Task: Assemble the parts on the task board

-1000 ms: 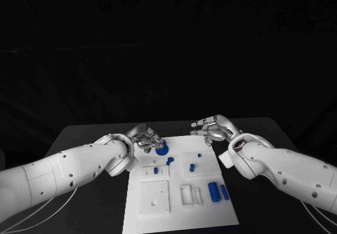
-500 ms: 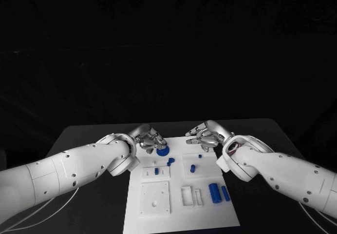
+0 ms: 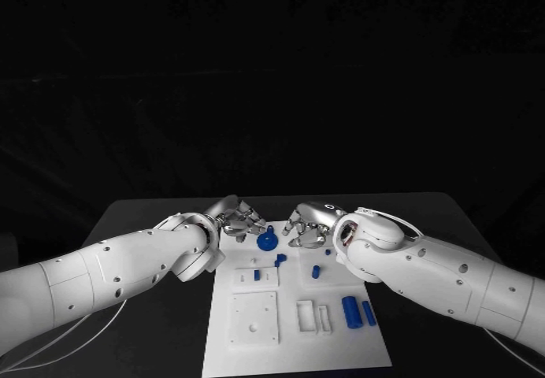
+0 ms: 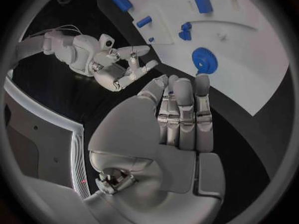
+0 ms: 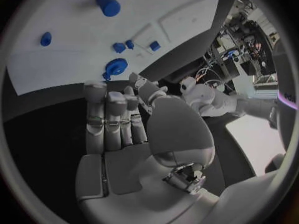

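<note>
Blue parts lie on the white task board, on a black table, beside silver hands.

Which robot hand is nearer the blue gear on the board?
Left, narrowly. The left robot hand hangs beside the blue gear; the right robot hand sits slightly farther off, opposite.

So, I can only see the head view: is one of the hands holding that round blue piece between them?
Observer: No. In the left wrist view the blue gear lies on the white board past the fingertips of the left hand, whose fingers are curled and hold nothing.
Visitor: And the other hand?
Observer: The right wrist view shows the right hand with its fingers curled too and nothing in them.
Visitor: Is it really a gear?
Observer: Yes, the wrist views show teeth round its rim.
</note>
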Tool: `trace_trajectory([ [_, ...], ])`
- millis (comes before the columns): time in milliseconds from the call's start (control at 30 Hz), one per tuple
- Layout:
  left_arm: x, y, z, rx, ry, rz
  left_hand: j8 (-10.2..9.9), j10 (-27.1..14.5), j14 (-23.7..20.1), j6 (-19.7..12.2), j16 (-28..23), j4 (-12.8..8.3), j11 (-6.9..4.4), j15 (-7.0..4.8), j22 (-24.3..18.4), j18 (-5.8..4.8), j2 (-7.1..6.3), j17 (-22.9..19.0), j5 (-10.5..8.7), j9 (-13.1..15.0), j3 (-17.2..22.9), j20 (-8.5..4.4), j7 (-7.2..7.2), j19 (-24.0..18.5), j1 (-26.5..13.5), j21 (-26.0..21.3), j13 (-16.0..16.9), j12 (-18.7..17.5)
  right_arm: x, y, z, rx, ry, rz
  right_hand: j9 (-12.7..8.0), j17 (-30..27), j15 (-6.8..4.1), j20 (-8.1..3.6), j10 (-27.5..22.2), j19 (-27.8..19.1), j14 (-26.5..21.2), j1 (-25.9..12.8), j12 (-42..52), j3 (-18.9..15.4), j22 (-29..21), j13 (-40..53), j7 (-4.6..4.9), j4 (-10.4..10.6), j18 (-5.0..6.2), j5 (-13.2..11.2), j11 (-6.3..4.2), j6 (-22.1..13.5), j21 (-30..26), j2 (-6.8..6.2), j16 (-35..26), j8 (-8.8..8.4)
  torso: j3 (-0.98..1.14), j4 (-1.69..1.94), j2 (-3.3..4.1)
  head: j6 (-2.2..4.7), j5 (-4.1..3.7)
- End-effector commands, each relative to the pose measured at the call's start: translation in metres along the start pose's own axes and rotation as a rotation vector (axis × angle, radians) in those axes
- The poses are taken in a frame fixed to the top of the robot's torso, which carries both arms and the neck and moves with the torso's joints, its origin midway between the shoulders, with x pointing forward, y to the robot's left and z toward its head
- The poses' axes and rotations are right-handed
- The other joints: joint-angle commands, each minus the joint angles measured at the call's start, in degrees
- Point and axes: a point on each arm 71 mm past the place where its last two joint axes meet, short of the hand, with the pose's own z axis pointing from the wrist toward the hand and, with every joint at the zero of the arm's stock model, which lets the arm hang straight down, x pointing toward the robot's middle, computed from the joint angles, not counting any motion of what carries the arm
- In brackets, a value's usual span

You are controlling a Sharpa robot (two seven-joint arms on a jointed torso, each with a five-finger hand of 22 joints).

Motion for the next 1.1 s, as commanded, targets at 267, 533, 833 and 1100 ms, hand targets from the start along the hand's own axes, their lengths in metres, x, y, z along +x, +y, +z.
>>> trace_trajectory([
  [267, -0.012, -0.003, -0.005, 0.040, -0.094, -0.085, -0.2, -0.5, 0.0, -0.4, -1.2, -0.6, 0.17, -0.08, 0.9, 0.87, -0.51, -0.2, 0.71, 0.0, 0.3, 0.03, -0.05, 0.1, 0.1, -0.9, -0.1, -0.6, 0.022, 0.010, 0.018, -0.085, 0.140, -0.288, 0.0, 0.7, -0.41, -0.27, 1.0, -0.8, 0.6, 0.1, 1.2, 3.7, 3.9, 1.6, -1.03, 0.0, -0.29, -0.6, -1.03, -0.7, 1.9, -1.22, 0.6, -0.24, -0.57, 1.20, 0.44, -0.28, -0.21],
  [533, -0.016, -0.004, -0.008, 0.053, -0.105, -0.104, -0.2, -0.7, 0.3, -0.6, -1.6, -0.8, 0.26, -0.05, 0.9, 0.86, -0.46, -0.2, 0.71, 0.0, 0.5, 0.03, 0.03, 0.3, 0.0, -1.4, -0.1, -0.7, 0.029, 0.013, 0.023, -0.117, 0.171, -0.337, 0.0, 0.9, -1.14, -0.91, 1.3, -1.0, 0.6, 0.5, 1.8, 4.5, 3.9, 2.5, -2.69, 0.0, -0.82, -0.7, -2.21, -3.3, 2.5, -1.92, 0.7, -0.24, -0.85, 1.65, 0.82, -0.38, -0.12],
  [833, -0.017, -0.005, -0.009, 0.057, -0.103, -0.111, -0.2, -0.9, 0.3, -0.9, -1.7, -0.8, 0.34, -0.02, 1.0, 0.89, -0.41, -0.2, 0.61, 0.0, 0.5, 0.05, 0.12, 0.4, 0.0, -1.6, -0.1, -0.7, 0.039, 0.014, 0.023, -0.134, 0.209, -0.368, 0.0, 1.5, -1.44, -1.22, 1.6, -1.1, 0.7, 1.2, 2.2, 4.6, 4.0, 2.9, -4.06, 0.0, -1.16, -0.6, -2.72, -5.7, 3.1, -2.58, 1.1, -0.26, -1.04, 1.90, 1.08, -0.56, 0.05],
  [1100, -0.018, -0.005, -0.010, 0.053, -0.098, -0.111, -0.2, -1.3, 0.3, -1.4, -1.8, -0.7, 0.44, 0.05, 1.0, 0.92, -0.40, -0.1, 0.35, 0.0, 0.3, 0.11, 0.24, 0.5, -0.1, -1.8, 0.0, -0.6, 0.040, 0.008, 0.023, -0.116, 0.219, -0.395, 0.0, 1.7, -1.53, -1.34, 1.7, -1.1, 0.8, 1.5, 2.2, 4.6, 4.0, 3.0, -4.24, 0.0, -1.27, -0.5, -2.84, -6.3, 3.6, -2.68, 1.3, -0.22, -1.03, 1.88, 1.18, -0.74, 0.04],
])
